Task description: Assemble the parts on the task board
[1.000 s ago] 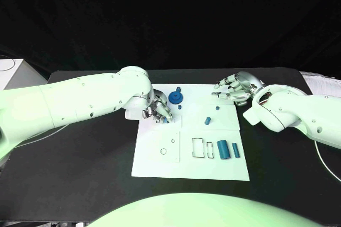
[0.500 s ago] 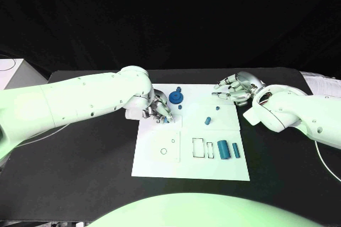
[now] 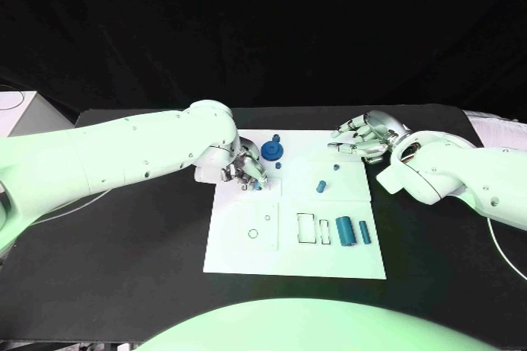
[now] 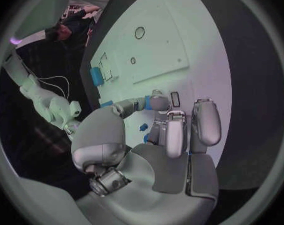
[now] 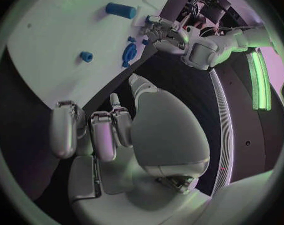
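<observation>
on the task board [image 3: 247,248]: two upright blue cylinders [image 3: 345,231].

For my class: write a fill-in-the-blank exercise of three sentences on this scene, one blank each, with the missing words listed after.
1. The white task board lies on a ____ table.
2. The blue gear lies nearer the robot's ____ hand than its other hand.
3. The two long blue cylinders lie side by side near the board's ____ edge.

Missing words: black; left; right
</observation>
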Controlling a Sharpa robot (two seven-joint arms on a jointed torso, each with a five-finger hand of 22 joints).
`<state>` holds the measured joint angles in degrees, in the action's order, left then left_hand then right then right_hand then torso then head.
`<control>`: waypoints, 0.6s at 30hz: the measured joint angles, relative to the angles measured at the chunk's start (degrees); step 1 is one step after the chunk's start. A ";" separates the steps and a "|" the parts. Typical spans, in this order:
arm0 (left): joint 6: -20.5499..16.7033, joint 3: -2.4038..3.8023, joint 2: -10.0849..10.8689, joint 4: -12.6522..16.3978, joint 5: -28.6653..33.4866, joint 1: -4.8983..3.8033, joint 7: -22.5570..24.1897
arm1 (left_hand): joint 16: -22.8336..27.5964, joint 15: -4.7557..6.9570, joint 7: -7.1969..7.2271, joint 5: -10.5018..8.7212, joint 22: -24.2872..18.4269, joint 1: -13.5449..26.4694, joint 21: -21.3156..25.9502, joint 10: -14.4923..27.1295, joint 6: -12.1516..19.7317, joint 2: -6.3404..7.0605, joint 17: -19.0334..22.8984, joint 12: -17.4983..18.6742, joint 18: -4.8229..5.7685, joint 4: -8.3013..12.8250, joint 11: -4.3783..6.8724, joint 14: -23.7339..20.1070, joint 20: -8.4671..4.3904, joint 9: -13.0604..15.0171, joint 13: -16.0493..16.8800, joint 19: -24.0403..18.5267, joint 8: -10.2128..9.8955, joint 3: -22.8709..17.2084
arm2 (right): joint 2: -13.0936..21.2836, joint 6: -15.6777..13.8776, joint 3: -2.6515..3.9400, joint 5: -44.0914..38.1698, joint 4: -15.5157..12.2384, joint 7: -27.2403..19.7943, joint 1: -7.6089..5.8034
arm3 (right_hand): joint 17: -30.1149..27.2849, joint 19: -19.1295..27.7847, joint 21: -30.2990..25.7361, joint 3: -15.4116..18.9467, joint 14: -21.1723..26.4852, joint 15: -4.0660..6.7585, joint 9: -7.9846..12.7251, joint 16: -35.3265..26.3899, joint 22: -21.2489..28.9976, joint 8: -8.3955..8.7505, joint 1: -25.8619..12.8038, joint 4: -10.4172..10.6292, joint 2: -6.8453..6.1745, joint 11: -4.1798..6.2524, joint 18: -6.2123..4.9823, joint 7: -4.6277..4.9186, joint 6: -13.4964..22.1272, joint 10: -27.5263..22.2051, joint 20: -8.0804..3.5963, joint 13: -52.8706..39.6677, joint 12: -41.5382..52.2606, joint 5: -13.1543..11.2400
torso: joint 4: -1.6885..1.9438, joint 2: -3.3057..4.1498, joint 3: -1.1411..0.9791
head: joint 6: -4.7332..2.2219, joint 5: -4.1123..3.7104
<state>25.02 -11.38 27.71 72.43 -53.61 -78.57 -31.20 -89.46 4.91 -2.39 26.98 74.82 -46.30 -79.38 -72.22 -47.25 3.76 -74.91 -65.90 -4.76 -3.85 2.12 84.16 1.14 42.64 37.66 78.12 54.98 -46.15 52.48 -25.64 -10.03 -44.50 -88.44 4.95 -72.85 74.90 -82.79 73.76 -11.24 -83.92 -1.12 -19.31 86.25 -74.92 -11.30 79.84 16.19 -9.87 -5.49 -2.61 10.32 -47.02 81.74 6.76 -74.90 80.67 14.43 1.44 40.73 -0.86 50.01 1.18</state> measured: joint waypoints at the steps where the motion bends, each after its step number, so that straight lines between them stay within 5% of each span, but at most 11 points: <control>1: 0.22 0.01 -0.17 -0.23 -0.01 -0.02 0.01 | 0.00 0.00 0.00 0.00 0.00 0.00 0.00 0.00 0.00 0.01 0.00 0.00 -0.01 0.00 0.00 0.00 0.00 0.01 -0.01 0.00 0.00 0.00 | 0.00 0.00 0.00 -0.03 0.00 0.00 0.00 | 0.00 0.00 0.00 0.00 0.00 0.00 0.00 0.00 0.00 0.00 0.00 0.00 0.00 0.00 0.00 0.00 0.00 0.00 0.00 0.00 0.00 0.00 | 0.00 0.00 -0.01 | 0.00 0.00; 18: 6.12 0.14 -3.27 -5.46 2.06 -0.54 -0.04 | 0.00 0.00 0.26 -0.18 0.01 0.01 0.00 -0.71 -0.26 0.01 0.00 0.00 0.00 0.72 0.34 0.00 0.00 -0.68 0.91 0.00 -0.10 0.70 | -0.09 0.00 0.00 -0.24 0.00 0.00 0.00 | 0.05 0.00 -0.32 0.00 0.00 0.00 0.08 0.00 0.01 0.00 0.00 0.00 0.00 0.00 0.00 -0.21 0.21 0.00 0.00 0.00 0.00 0.00 | -0.03 0.01 -0.02 | 0.00 0.04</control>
<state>31.14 -11.23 24.44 66.97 -51.54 -79.11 -31.24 -89.45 4.90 -2.13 26.80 74.83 -46.29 -79.38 -72.94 -47.51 3.77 -74.91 -65.90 -4.76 -3.13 2.45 84.16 1.14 41.95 38.57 78.12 54.88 -45.45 52.39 -25.64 -10.03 -44.74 -88.44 4.95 -72.85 74.95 -82.79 73.44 -11.24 -83.92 -1.12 -19.23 86.25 -74.91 -11.30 79.84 16.19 -9.88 -5.49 -2.60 10.11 -46.80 81.74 6.75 -74.90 80.67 14.43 1.41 40.73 -0.87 50.01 1.22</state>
